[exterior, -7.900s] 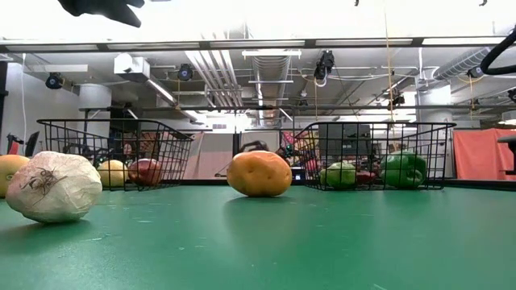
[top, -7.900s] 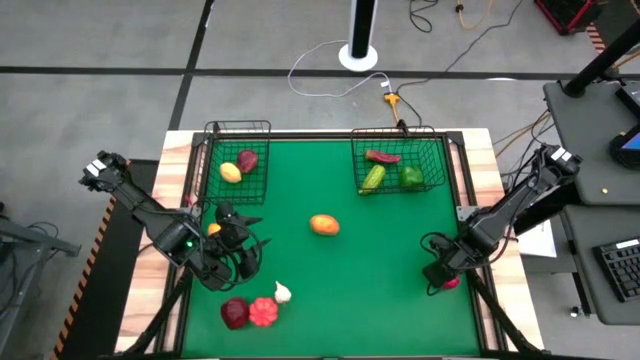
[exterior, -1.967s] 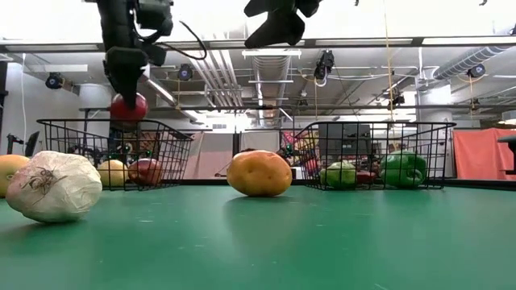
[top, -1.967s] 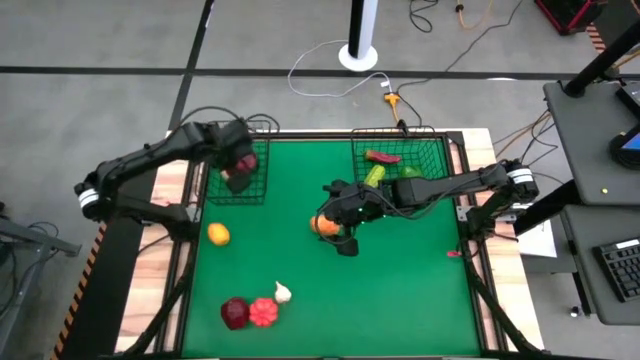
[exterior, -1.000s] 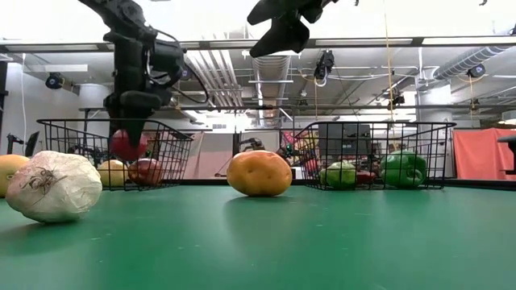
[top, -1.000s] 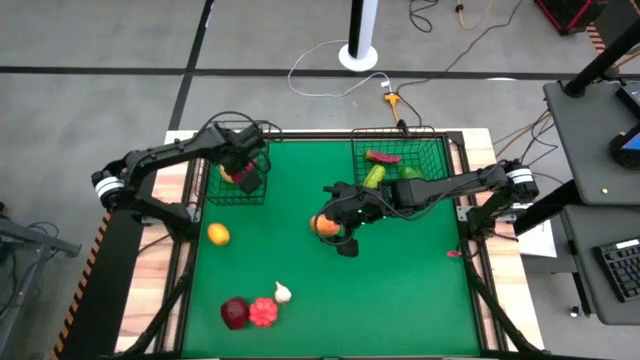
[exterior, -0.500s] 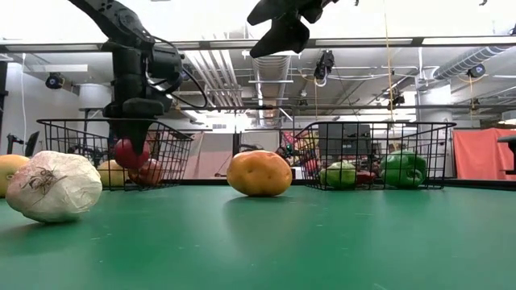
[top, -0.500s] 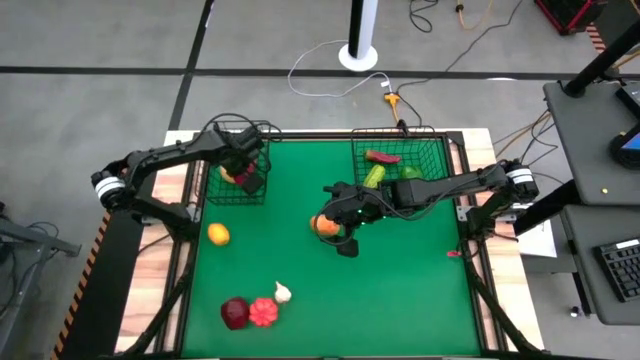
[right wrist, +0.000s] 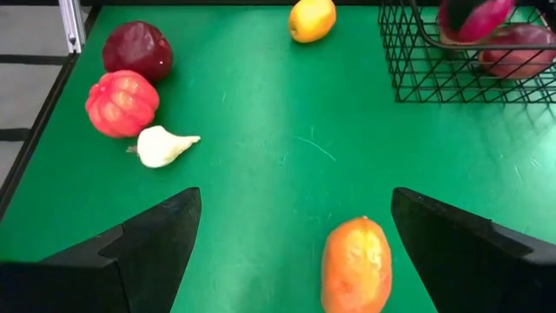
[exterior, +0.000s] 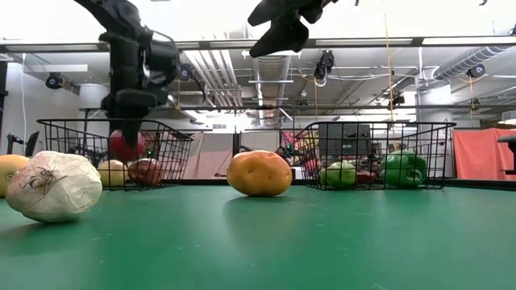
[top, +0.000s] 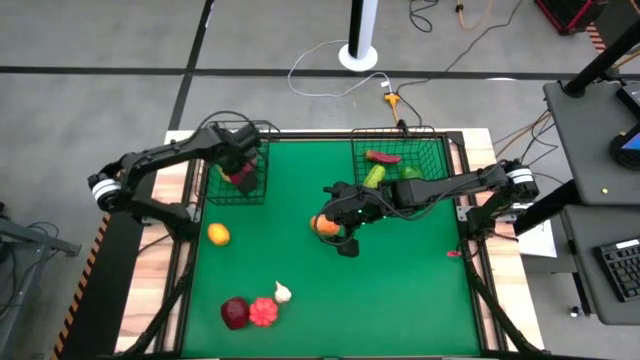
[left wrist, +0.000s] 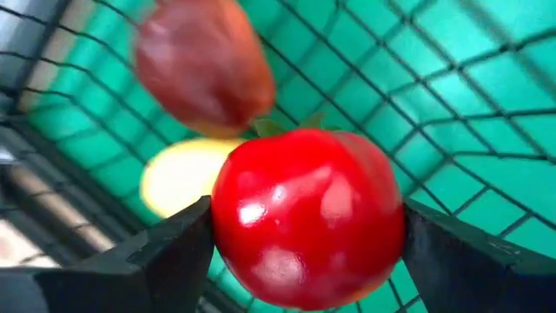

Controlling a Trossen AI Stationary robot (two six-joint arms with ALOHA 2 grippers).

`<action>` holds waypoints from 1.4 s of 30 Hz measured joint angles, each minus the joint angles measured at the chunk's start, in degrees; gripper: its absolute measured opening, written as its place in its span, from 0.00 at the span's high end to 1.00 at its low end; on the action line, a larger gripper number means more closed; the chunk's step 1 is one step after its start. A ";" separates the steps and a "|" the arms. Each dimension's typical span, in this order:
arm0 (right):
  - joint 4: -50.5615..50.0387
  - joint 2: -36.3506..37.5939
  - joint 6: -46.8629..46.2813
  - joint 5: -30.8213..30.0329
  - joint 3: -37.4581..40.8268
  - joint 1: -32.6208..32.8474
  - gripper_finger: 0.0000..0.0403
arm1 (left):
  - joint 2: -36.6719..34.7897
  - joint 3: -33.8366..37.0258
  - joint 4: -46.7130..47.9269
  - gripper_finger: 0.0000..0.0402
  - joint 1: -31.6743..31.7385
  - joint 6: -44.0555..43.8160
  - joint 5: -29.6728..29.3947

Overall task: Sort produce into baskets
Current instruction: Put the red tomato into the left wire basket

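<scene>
My left gripper [top: 240,174] is inside the left wire basket [top: 214,134], shut on a round red fruit [left wrist: 308,217]. Below it, a dark maroon fruit [left wrist: 204,65] and a yellow one [left wrist: 187,174] lie on the basket floor. My right gripper [top: 341,214] is open, high above an orange potato [top: 322,225] that lies on the green mat; the potato shows between its fingers in the right wrist view [right wrist: 356,265]. The right basket [top: 402,132] holds a green pepper [top: 411,176], a green cucumber [top: 373,177] and a red piece [top: 383,156]. My left gripper pinches the red fruit's two opposite sides [left wrist: 228,228] between its two fingers, coming from above and pointing down. The fruit [exterior: 126,145] hangs below the fingers, inside the basket walls and clear of the basket floor and of the fruits on it.
Loose on the mat at the near left lie a yellow-orange fruit [top: 218,234], a white garlic [top: 283,292], a red ribbed piece [top: 263,312] and a dark maroon piece [top: 234,313]. A small red thing [top: 455,254] lies at the table's right edge.
My left gripper, shut on the red fruit, has moved across from over the mat and down into the left basket. My right gripper has risen and moved from the table's right edge to above the potato.
</scene>
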State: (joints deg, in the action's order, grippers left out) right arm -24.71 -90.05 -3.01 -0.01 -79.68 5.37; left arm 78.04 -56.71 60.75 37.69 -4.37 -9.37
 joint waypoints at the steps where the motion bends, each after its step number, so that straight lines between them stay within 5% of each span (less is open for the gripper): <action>1: -0.02 0.07 0.03 0.00 0.00 0.00 0.09 | -0.75 -0.77 0.42 0.23 0.00 0.01 -0.79; 8: 0.00 0.27 -0.31 0.00 0.00 0.00 0.09 | -6.25 -5.35 3.84 0.23 0.09 0.76 -5.64; 14: -0.02 0.27 -0.89 0.00 0.09 0.01 0.09 | -8.32 -4.77 3.29 0.23 0.07 -0.04 -1.44; 30: -0.02 0.27 -1.51 0.01 0.09 0.28 0.09 | 2.25 0.24 -2.58 0.23 0.02 -0.77 0.36; 42: -0.38 0.27 -1.28 0.07 0.27 0.39 0.09 | 4.95 0.26 -3.43 0.15 0.00 -2.01 -6.56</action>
State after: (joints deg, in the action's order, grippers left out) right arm -25.08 -89.78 -4.29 0.05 -79.41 5.76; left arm 83.00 -56.45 57.32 37.69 -6.38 -15.92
